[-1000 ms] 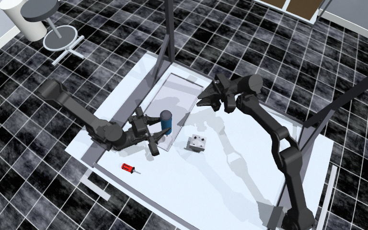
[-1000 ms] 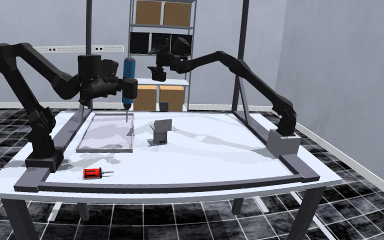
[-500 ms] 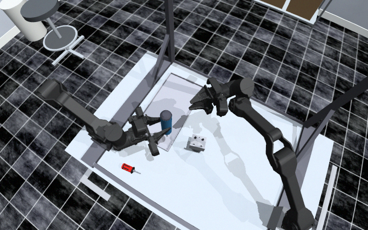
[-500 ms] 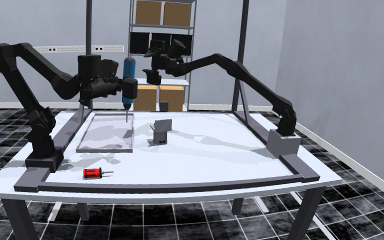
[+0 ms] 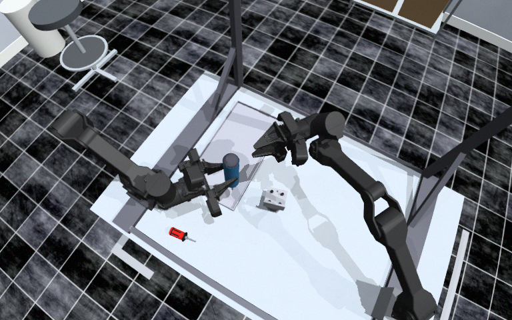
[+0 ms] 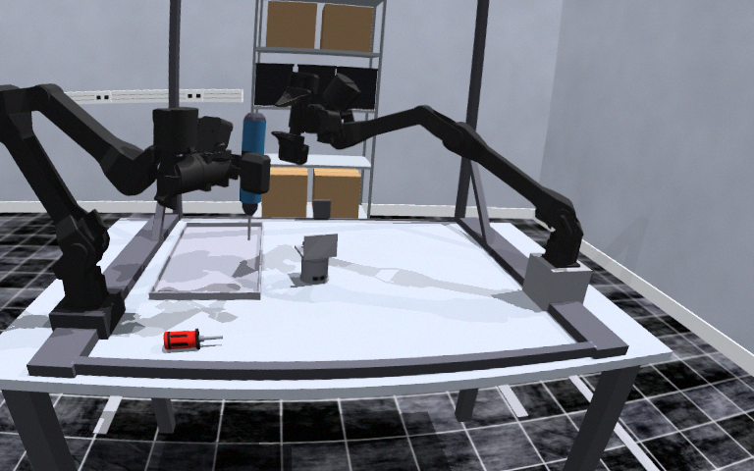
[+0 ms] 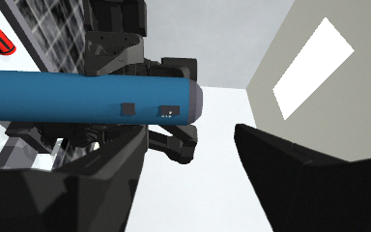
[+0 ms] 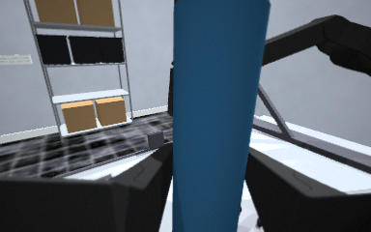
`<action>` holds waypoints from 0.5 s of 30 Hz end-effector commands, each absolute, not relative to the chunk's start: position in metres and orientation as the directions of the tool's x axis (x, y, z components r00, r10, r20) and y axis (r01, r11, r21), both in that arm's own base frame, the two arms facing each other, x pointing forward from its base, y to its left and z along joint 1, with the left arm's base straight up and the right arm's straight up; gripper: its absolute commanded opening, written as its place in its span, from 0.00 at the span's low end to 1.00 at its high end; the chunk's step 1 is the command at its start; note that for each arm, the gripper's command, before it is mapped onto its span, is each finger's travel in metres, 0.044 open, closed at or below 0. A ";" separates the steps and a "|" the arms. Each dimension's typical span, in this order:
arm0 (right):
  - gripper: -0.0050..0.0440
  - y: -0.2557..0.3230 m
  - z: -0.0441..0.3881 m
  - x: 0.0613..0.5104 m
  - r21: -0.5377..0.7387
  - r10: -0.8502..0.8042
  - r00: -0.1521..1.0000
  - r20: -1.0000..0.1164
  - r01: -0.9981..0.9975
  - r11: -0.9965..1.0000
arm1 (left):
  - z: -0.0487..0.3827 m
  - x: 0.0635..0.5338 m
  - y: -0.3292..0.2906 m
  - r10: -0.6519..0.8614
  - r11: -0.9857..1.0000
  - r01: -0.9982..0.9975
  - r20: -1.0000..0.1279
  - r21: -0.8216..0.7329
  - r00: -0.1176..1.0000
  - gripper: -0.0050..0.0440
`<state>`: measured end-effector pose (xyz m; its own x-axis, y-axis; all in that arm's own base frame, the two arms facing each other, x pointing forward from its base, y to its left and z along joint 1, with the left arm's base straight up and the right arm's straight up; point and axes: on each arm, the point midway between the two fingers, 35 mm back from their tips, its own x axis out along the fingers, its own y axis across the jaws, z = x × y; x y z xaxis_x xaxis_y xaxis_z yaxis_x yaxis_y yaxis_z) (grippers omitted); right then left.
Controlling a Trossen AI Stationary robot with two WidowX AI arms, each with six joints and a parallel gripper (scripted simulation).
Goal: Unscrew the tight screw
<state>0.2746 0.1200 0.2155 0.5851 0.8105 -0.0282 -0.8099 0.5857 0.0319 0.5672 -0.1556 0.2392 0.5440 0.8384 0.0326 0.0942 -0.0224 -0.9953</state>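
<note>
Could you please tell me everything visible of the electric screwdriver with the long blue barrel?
The electric screwdriver has a smooth, plastic-looking barrel, a rounded grey cap, two small dark patches near it and a thin bit. It hangs upright, bit down, above the table, clamped by the right gripper. Its slider setting is unclear.

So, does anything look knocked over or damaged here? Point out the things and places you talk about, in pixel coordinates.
Nothing stands out: the joint module (image 5: pixel 274 203) (image 6: pixel 314 270) stands upright, the red screwdriver (image 5: pixel 177 233) (image 6: pixel 182 340) (image 7: pixel 6 43) lies flat, and the right gripper (image 5: pixel 229 172) (image 6: pixel 254 173) (image 7: pixel 94 101) (image 8: pixel 207 151) holds the electric screwdriver (image 5: pixel 231 171) (image 6: pixel 253 132) (image 7: pixel 87 97) (image 8: pixel 217 97) bit down.
</note>
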 end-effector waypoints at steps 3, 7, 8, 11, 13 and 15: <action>0.44 0.121 0.234 0.275 -0.016 0.813 0.582 0.007 -0.813 0.582 | 0.253 0.565 -0.159 0.835 -0.035 0.125 0.039 -0.992 0.549 0.61; 0.44 0.121 0.234 0.275 -0.016 0.813 0.582 0.007 -0.813 0.582 | 0.253 0.565 -0.159 0.835 -0.021 0.103 0.039 -0.994 0.549 0.61; 0.44 0.121 0.234 0.275 -0.016 0.813 0.582 0.007 -0.813 0.582 | 0.253 0.565 -0.159 0.835 -0.013 0.090 0.039 -0.996 0.549 0.61; 0.44 0.121 0.234 0.275 -0.016 0.813 0.582 0.007 -0.813 0.582 | 0.253 0.564 -0.161 0.834 0.058 -0.022 0.037 -0.998 0.551 0.61; 0.44 0.121 0.234 0.275 -0.016 0.813 0.582 0.007 -0.813 0.582 | 0.253 0.564 -0.160 0.835 0.109 -0.104 0.035 -0.989 0.549 0.61; 0.44 0.121 0.234 0.275 -0.016 0.813 0.582 0.007 -0.813 0.582 | 0.242 0.566 -0.161 0.835 0.151 -0.171 0.033 -0.974 0.549 0.61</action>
